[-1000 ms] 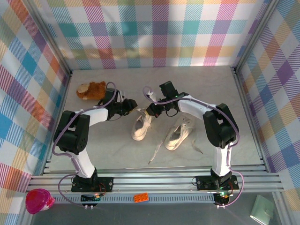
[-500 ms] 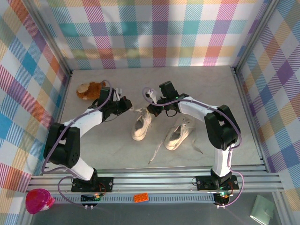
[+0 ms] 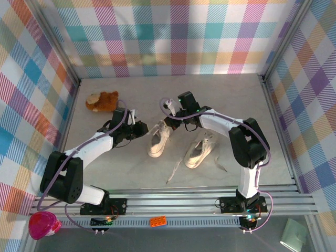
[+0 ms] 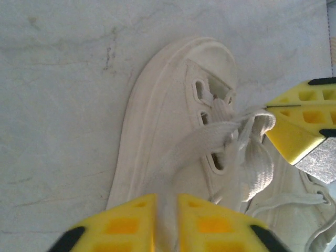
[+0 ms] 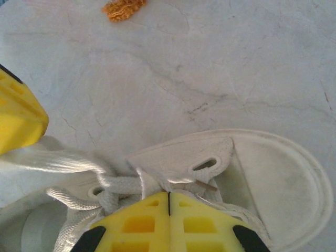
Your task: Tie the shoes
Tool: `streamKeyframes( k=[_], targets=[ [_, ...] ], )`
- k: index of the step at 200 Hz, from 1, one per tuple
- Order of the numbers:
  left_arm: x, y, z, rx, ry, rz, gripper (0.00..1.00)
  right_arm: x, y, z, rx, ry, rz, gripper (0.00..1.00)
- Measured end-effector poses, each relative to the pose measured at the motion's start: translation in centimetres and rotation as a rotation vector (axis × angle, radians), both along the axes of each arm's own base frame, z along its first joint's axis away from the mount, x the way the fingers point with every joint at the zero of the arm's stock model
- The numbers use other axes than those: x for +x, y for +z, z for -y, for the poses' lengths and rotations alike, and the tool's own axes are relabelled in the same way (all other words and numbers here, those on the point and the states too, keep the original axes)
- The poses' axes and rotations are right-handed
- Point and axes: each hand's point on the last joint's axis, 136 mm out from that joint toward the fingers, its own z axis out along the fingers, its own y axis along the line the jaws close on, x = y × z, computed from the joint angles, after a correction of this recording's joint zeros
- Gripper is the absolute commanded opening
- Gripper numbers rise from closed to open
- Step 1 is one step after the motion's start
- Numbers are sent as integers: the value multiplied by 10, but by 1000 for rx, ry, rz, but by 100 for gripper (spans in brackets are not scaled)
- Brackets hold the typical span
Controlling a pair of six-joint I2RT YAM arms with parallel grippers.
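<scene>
1. The pair lies mid-bench. The shoe in work is the left one of the two. The second shoe sits just beside it on the right, its own strands trailing loose across the bench toward the near edge.
2. The laces of the shoe in work are bunched over the eyelets. No finished bow can be made out.
3. Right gripper: fingers pressed together at the bunch, with strands running in under the tip. It reads as clamped on the laces.
4. Left gripper: fingers a little apart, with one flat strand running up through the gap. I cannot tell whether that strand is pinched or merely lying there.
5. Change over the last second: the left arm's elbow has swung out toward the near left, and its gripper has drawn back from the shoe. The right gripper and both shoes are where they were.
6. Judgement: a strand is being drawn sideways against the right gripper's hold to snug a crossing. With the second shoe unlaced, the task is well short of half done.
7. Surroundings: the plush toy sits far left, well apart. An orange brick lies on the near rail.
8. Writing: none legible on the shoes, the grippers or the brick.
</scene>
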Motion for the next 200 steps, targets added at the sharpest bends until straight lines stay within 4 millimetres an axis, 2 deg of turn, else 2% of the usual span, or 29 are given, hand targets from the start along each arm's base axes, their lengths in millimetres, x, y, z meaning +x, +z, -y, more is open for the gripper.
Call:
streamKeyframes(
  k=[15,42,66,88,106,139,165,200],
  targets=[
    [-3,6,-4,36,-14,30,41,-2,3,-3,20,18,-2,0],
    [0,30,-6,95,-79,131,40,-10,8,-7,52,59,-17,0],
    [7,55,7,137,-230,305,38,-17,14,-11,81,93,-28,0],
    [9,64,19,177,-387,450,38,-22,16,-13,96,114,-45,0],
    [11,63,30,220,-515,560,38,-25,16,-13,103,126,-60,0],
    [13,47,38,333,-698,692,37,-30,16,-14,109,140,-78,0],
    [16,37,38,415,-772,753,35,-30,18,-14,119,144,-86,0],
    [20,38,42,516,-831,858,41,-29,22,-13,143,146,-108,0]
  ],
)
